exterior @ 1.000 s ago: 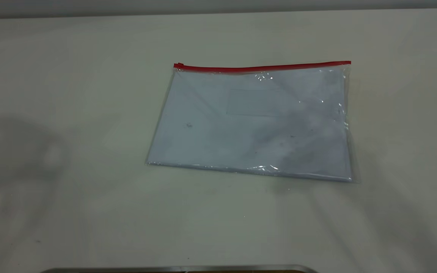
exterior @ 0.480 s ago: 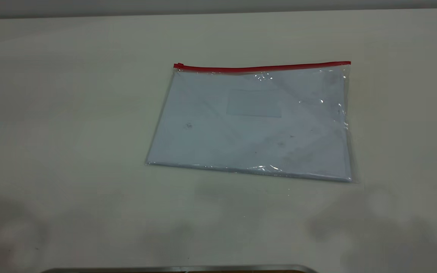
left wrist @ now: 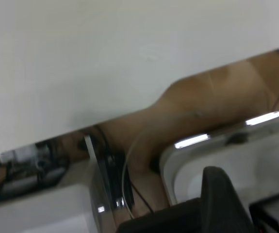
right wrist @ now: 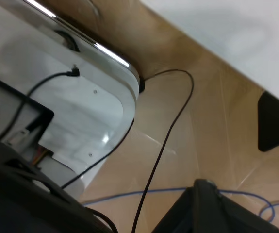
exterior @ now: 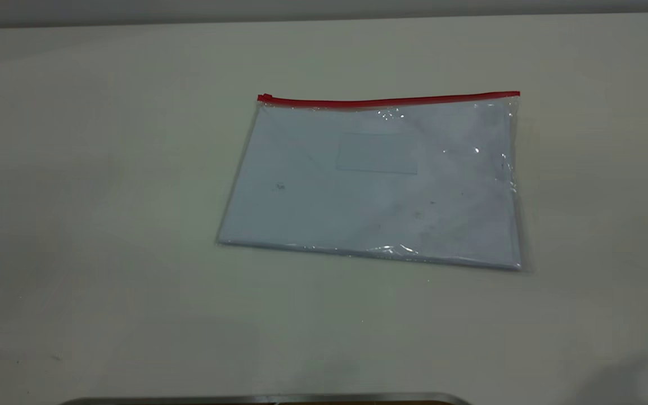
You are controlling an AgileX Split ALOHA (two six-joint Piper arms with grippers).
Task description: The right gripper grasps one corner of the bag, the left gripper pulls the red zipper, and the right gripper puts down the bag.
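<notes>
pale table carries the bag flat, well apart from both grippers (neither appears in the exterior view). the red zipper lines its far edge, slider at that view's left end. both claws are partly open.

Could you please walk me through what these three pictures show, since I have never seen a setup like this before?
This is a table robot with two arms, each ending in a gripper that carries its own small camera.

The exterior view looks down at the table. On it lies the bag, a flat clear pouch with white paper inside, with the red zipper along its far edge and the slider at that view's left end. Neither arm appears there.

The other two pictures come from the wrist cameras. The left gripper and the right gripper show only as dark shapes, aimed off the table at floor, cables and equipment. Nothing is held.
</notes>
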